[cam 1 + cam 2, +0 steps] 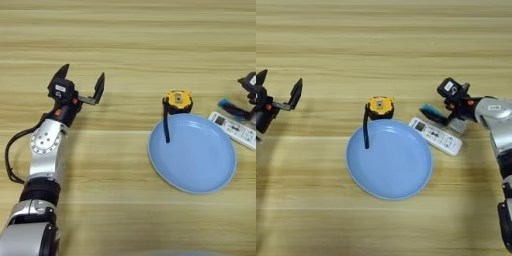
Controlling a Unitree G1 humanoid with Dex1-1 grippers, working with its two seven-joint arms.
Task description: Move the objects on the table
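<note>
left tool point(82, 82) wide, over bare tabletop point(125, 40) | right tool point(442, 116) at blue block point(429, 110), grip unclear | tape measure point(380, 106) beside plate point(406, 185), strap on it | remote point(435, 136) next to plate

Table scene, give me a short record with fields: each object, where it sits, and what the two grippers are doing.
plate: light blue, round, empty apart from the strap end
tape measure: yellow and black, just beyond the plate's far rim, black strap draped onto the plate
remote: white, flat on the table at the plate's right
blue block: beyond the remote, at the right gripper's fingers
right gripper: at the block, grip unclear
left gripper: open, far left, holding nothing
</note>
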